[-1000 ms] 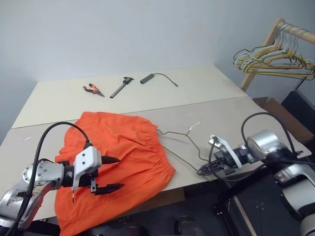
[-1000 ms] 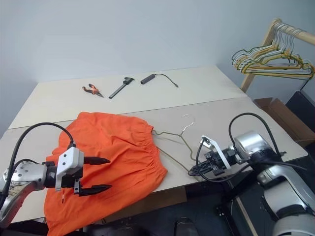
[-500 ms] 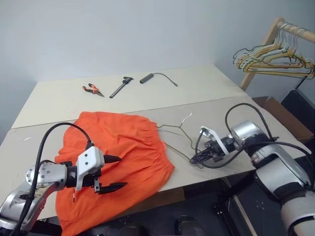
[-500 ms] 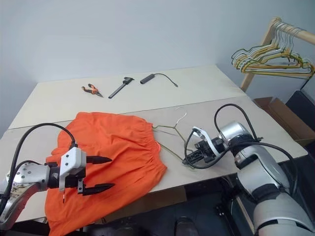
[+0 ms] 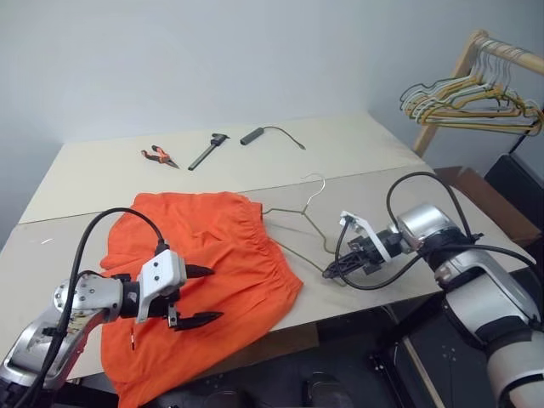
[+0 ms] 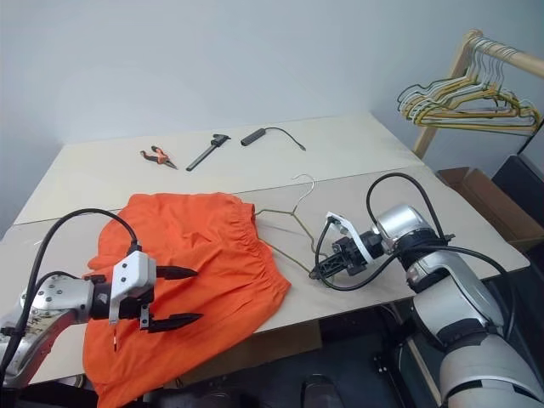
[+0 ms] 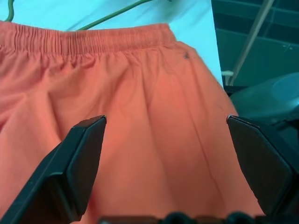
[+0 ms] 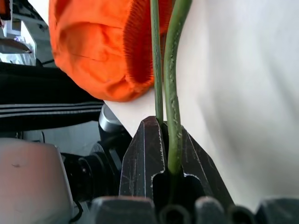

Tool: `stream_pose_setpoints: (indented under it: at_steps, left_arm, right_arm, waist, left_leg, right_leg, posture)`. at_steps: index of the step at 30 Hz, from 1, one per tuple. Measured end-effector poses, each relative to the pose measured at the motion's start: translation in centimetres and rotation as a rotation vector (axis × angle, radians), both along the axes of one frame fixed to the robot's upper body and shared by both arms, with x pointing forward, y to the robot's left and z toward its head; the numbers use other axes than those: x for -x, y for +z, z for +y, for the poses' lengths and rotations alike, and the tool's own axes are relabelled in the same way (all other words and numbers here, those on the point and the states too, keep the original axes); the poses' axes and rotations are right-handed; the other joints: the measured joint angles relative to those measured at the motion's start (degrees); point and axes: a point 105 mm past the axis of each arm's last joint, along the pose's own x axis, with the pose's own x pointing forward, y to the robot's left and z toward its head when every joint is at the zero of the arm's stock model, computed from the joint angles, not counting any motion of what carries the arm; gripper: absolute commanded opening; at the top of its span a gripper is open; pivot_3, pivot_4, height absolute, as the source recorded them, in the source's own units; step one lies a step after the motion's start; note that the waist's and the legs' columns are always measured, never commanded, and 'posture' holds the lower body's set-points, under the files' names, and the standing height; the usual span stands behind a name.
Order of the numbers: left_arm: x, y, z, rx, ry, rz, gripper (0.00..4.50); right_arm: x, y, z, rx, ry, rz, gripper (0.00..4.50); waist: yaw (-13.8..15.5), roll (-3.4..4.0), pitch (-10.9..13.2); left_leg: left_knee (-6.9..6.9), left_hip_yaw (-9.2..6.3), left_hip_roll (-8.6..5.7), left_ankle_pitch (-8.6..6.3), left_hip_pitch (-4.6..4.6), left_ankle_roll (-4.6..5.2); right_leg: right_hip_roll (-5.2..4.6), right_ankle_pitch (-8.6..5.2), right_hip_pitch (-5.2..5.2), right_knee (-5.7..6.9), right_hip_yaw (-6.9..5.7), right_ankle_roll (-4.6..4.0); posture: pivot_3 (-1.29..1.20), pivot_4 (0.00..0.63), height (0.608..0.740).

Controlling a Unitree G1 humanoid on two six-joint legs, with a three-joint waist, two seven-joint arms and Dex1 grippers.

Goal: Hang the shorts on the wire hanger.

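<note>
1. Right gripper [image 6: 321,270] is clenched on the near corner of the wire hanger [image 6: 285,223]; in the right wrist view the thin wire runs straight out from between the pinched black fingers [image 8: 145,158].
2. Left gripper [image 5: 197,295] stands spread wide and grasps nothing. It hovers over the near part of the shorts [image 5: 217,255], whose cloth shows between the two fingers [image 7: 79,163] in the left wrist view.
3. Key relation: from my right gripper the shorts lie toward the robot's left, just beyond the hanger's far end. The hanger's long axis runs from that grip up and leftward, and its far corner looks to be touching or just under the waistband; I cannot tell which. The hook points away from me.
4. My left arm is nearer the shorts, my right owns the hanger. I judge the next move needs the wire pushed along its own axis into the cloth while the left pinches fabric.
5. Materials: shorts are bright orange, soft, baggy, with a gathered, ribbed elastic waistband. Hanger is thin, dull olive-grey, stiff and triangular. The table [image 5: 399,195] is pale, smooth, matte.
</note>
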Motion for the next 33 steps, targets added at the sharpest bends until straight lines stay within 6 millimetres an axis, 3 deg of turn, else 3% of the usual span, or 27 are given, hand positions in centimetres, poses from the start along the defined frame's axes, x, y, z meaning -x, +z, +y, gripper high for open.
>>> stream_pose_setpoints:
  at_steps: [6, 16, 19, 22, 25, 28, 33]
  left_arm:
    - [-0.3, 0.1, -0.4, -0.001, -0.013, -0.018, 4.48]
    - [-0.2, -0.1, -0.4, 0.013, 0.001, -0.014, 4.48]
    - [-1.5, 0.5, 0.0, 0.022, 0.049, -0.071, 4.48]
    - [-4.4, 2.9, 0.0, 0.095, 0.13, -0.184, 4.48]
    - [-7.4, 7.3, 0.6, 0.181, 0.184, -0.317, 4.48]
    - [-8.9, 10.4, 1.3, 0.224, 0.191, -0.385, 4.48]
    - [-10.2, 13.1, 2.5, 0.208, 0.147, -0.416, 4.48]
  right_arm:
    - [-1.1, -0.7, 1.1, 0.038, 0.015, -0.033, 0.0]
    - [-3.5, 2.7, 0.9, -0.045, -0.021, -0.195, 0.0]
    - [-3.7, 3.9, 0.8, -0.022, 0.049, -0.331, 0.0]
    - [-3.7, 4.6, 1.8, -0.024, 0.086, -0.453, 0.0]
    - [-3.3, 5.7, 3.6, -0.019, 0.155, -0.606, 0.0]
    - [-3.2, 6.1, 3.9, 0.016, 0.172, -0.717, 0.0]
    - [-3.5, 5.6, 4.1, 0.096, 0.198, -0.858, 0.0]
  waist:
    - [-0.9, 0.0, 0.0]
    - [-1.0, 0.01, 0.0]
    - [-1.0, 0.0, 0.0]
    - [-0.8, 0.0, 0.0]
    - [-0.9, -0.02, 0.0]
    - [-1.3, -0.03, 0.0]
    - [-1.8, -0.04, 0.0]
  left_leg:
    - [0.02, 0.0, 0.0, 0.07, -0.01, -0.11]
    - [0.01, -0.02, -0.01, 0.19, -0.04, -0.31]
    - [0.01, -0.04, 0.02, 0.15, -0.03, -0.26]
    - [0.08, -0.08, 0.02, 0.09, -0.04, -0.15]
    - [0.17, -0.1, 0.04, 0.21, -0.04, -0.35]
    - [0.2, -0.04, 0.01, 0.21, -0.04, -0.35]
    - [0.22, 0.01, -0.05, 0.22, -0.05, -0.35]
  right_leg:
    - [0.04, 0.01, 0.0, 0.06, 0.02, -0.01]
    - [-0.01, 0.0, -0.02, 0.03, 0.04, 0.0]
    - [0.0, 0.01, 0.0, 0.03, 0.03, 0.0]
    - [0.01, 0.02, -0.02, 0.13, 0.0, -0.01]
    - [0.06, 0.04, -0.02, 0.22, -0.02, -0.02]
    - [0.05, 0.05, 0.01, 0.18, 0.01, 0.0]
    - [0.07, 0.05, 0.01, 0.11, 0.05, 0.04]
  posture:
    - [-0.03, 0.0, 0.74]
    - [-0.05, 0.0, 0.74]
    - [-0.06, 0.0, 0.74]
    - [-0.07, 0.0, 0.74]
    - [-0.08, 0.0, 0.74]
    - [-0.08, 0.0, 0.74]
    - [-0.09, 0.0, 0.74]
